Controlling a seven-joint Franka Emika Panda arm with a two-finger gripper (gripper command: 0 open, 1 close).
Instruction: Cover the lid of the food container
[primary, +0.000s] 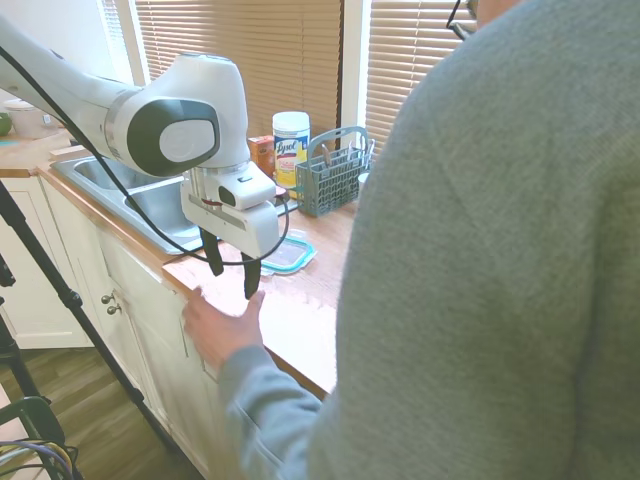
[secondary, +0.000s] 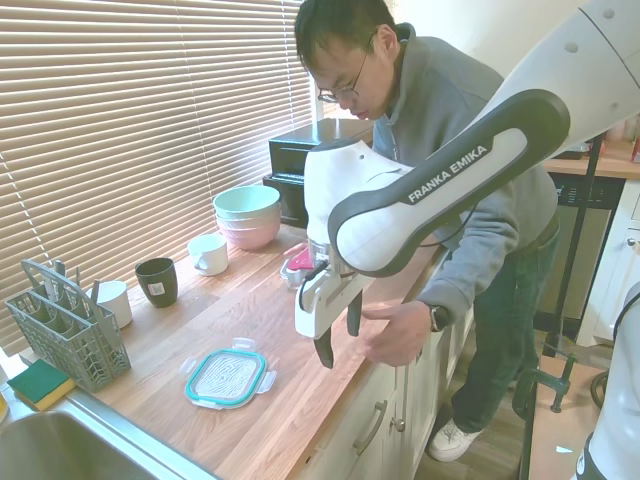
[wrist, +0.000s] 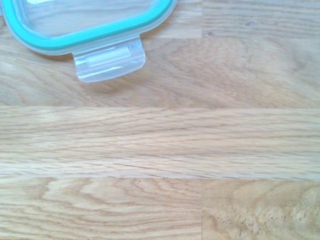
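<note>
The lid (secondary: 227, 377) lies flat on the wooden counter (secondary: 250, 300); it is clear, with a teal rim and snap tabs. In the first exterior view the lid (primary: 291, 254) shows just behind the fingers. My gripper (secondary: 338, 335) hangs open above the counter to the lid's right, holding nothing. From the other side the gripper (primary: 232, 265) sits near the counter's front edge. The wrist view catches one corner of the lid (wrist: 90, 25) with a tab. A small clear object (secondary: 291, 275), mostly hidden behind the arm, may be the food container; I cannot tell.
A person stands at the counter with a hand (secondary: 395, 335) on its front edge, just under the gripper. Stacked mint and pink bowls (secondary: 247, 215), a white mug (secondary: 208, 253) and a dark cup (secondary: 157, 280) line the back. A grey cutlery basket (secondary: 65, 330), a sponge (secondary: 38, 382) and the sink (secondary: 60, 440) are at left.
</note>
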